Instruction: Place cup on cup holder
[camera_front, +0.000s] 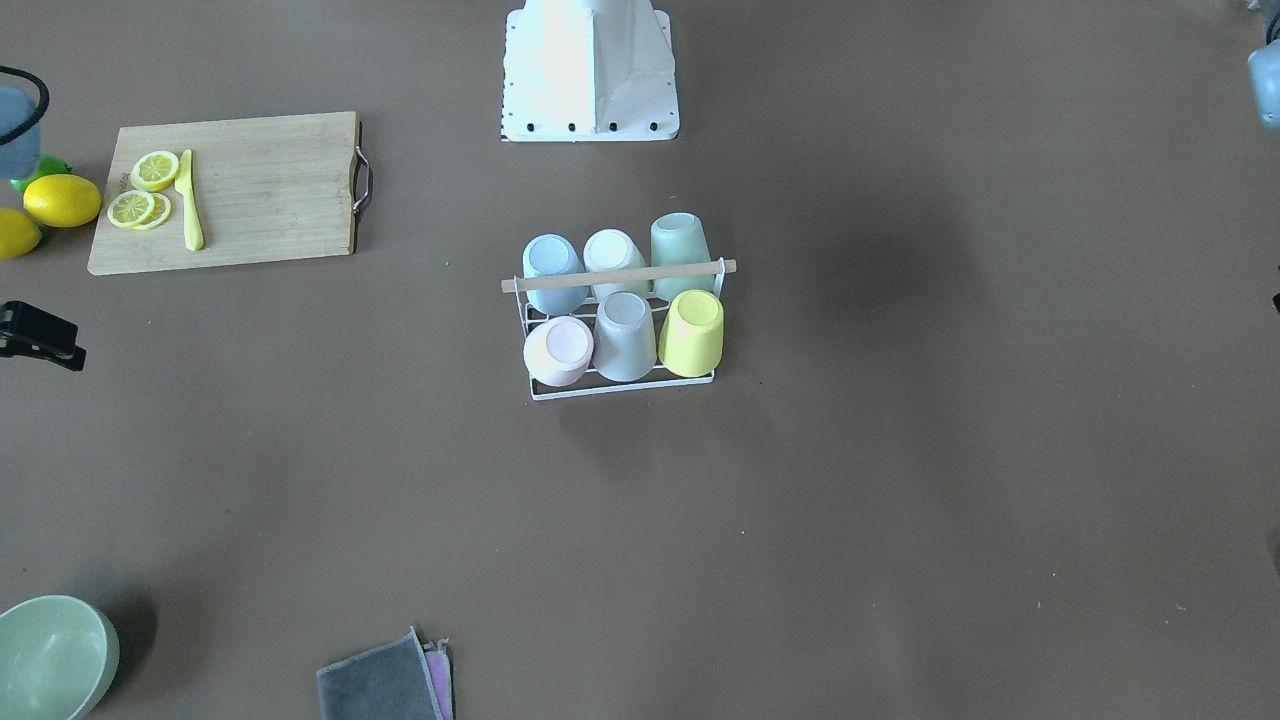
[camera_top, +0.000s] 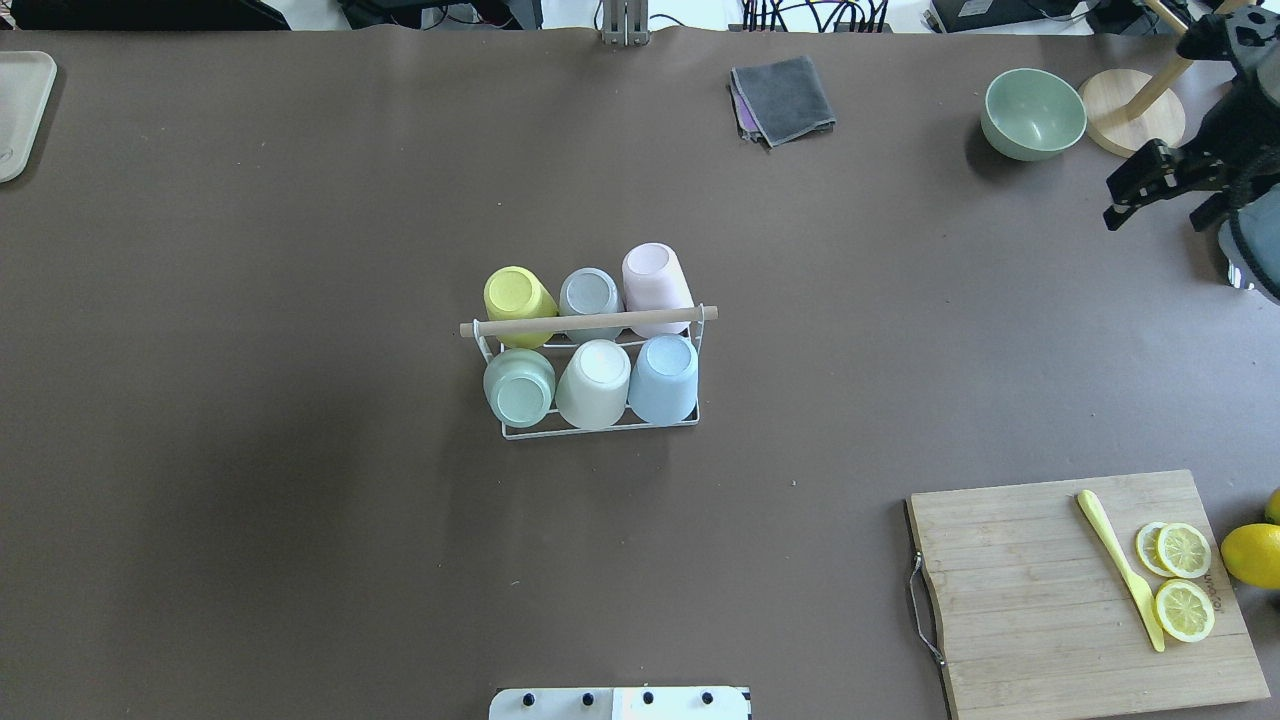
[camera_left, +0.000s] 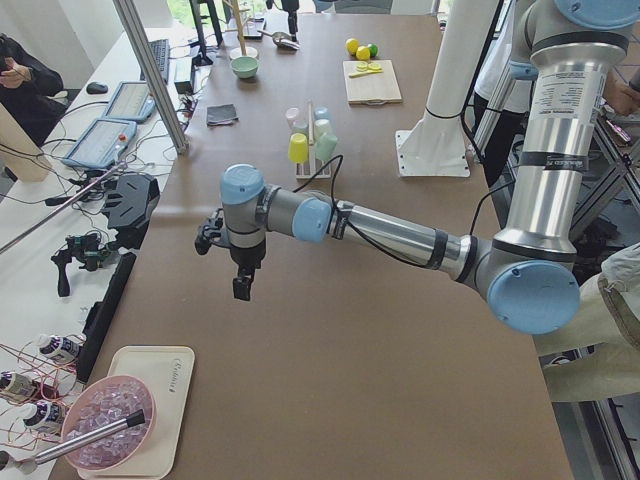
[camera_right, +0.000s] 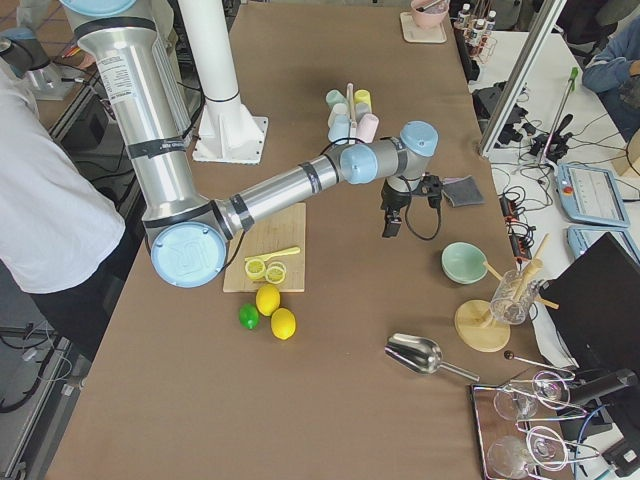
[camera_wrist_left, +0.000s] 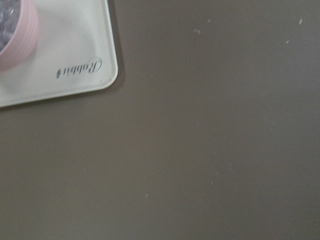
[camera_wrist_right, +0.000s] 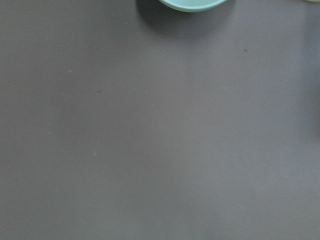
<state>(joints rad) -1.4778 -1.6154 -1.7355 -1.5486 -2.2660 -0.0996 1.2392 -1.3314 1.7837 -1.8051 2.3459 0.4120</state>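
The right fingers (camera_top: 1125, 195), at the overhead view's right edge, and left fingers (camera_left: 243, 285) hold nothing, the right pair spread wide, the left spread or pressed I cannot tell; six cups (camera_top: 594, 385) fill the holder (camera_top: 600, 321) mid-frame.

Below my right gripper (camera_right: 388, 230) I am seeing a smooth, matt brown table cover (camera_wrist_right: 160, 150). Well beyond it, matt, plastic-looking cups (camera_top: 594, 385) are sitting on the white-coated wire cup holder (camera_top: 600, 429), under its bare pale wooden rod (camera_top: 590, 321).
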